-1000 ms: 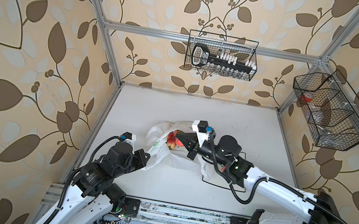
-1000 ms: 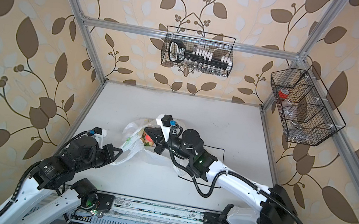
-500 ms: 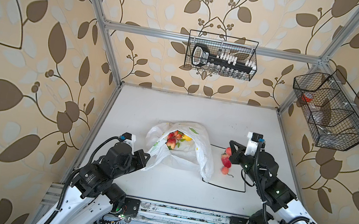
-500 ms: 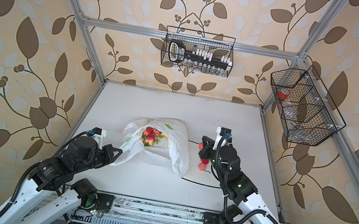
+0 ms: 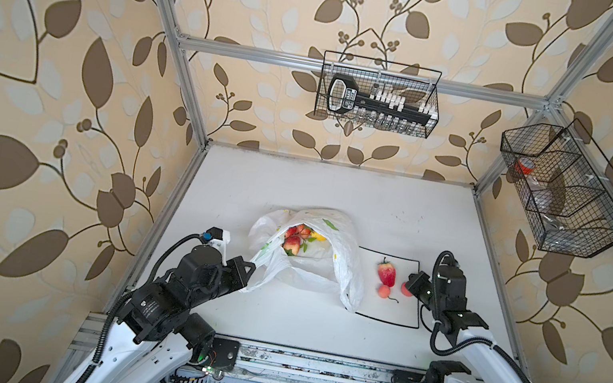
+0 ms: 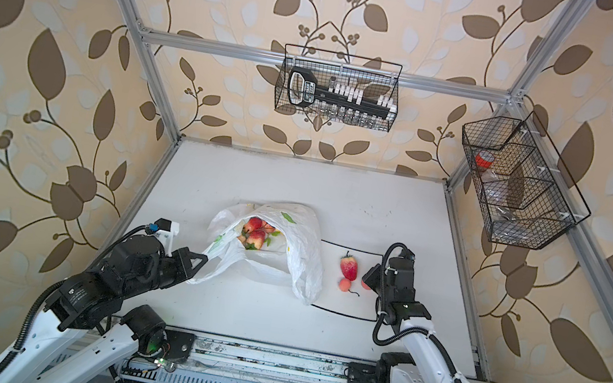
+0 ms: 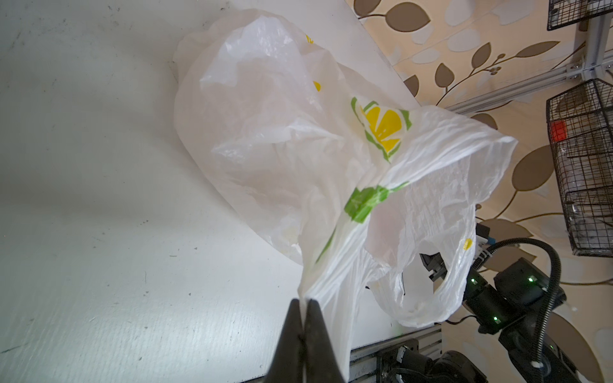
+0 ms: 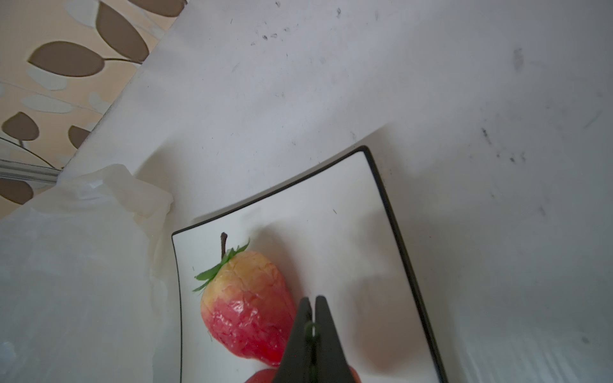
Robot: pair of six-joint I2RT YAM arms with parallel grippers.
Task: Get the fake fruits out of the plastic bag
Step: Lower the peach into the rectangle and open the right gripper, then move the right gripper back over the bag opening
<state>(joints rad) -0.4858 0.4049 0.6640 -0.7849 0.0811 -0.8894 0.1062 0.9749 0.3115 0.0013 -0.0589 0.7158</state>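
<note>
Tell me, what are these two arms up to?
They are moving fruit from a bag onto a plate. The left arm pinches the bag's edge in shut jaws. The right arm's jaws, shut too, are empty by a red fruit at the plate, beside a strawberry and an apple. More lies inside.

Your plastic bag [image 5: 343,266] is translucent white, printed with yellow lemon slices and green leaves. You see the fake fruits [image 5: 293,241] inside it in red, yellow and green. Your plate [image 5: 390,312] is white with a black rim. The strawberry [image 5: 387,273] runs red to pale yellow under a green top; there is also a pinkish-orange apple [image 5: 384,291] and a red fruit [image 5: 405,289].
</note>
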